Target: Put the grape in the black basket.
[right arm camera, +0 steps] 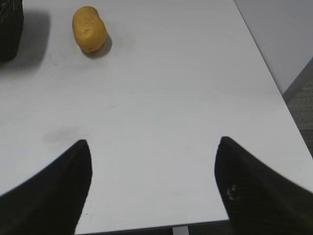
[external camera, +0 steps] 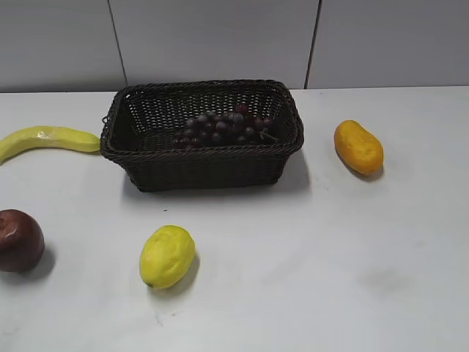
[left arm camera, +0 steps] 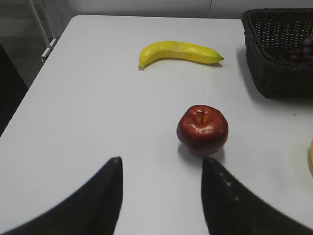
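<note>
1. A white table (external camera: 308, 279) stands against a pale panelled wall (external camera: 220, 37) with dark seams.
2. The black basket (external camera: 201, 172) sits near the table's far edge, and the grape (external camera: 223, 127) lies inside it, on the basket floor toward the right half.
3. A banana (external camera: 44, 139) lies left of the basket, its tip almost at the rim.
4. An orange-yellow oval fruit (external camera: 358, 147) rests well to the right of the basket.
5. A lemon (external camera: 167, 256) sits in front of the basket; a dark red apple (external camera: 18, 240) sits at the left edge.
6. The left gripper (left arm camera: 161, 191) hovers above the table with its jaws apart and empty, the apple just beyond them.
7. The right gripper (right arm camera: 154, 181) hangs over bare table near the front edge, jaws spread wide, holding nothing.
</note>
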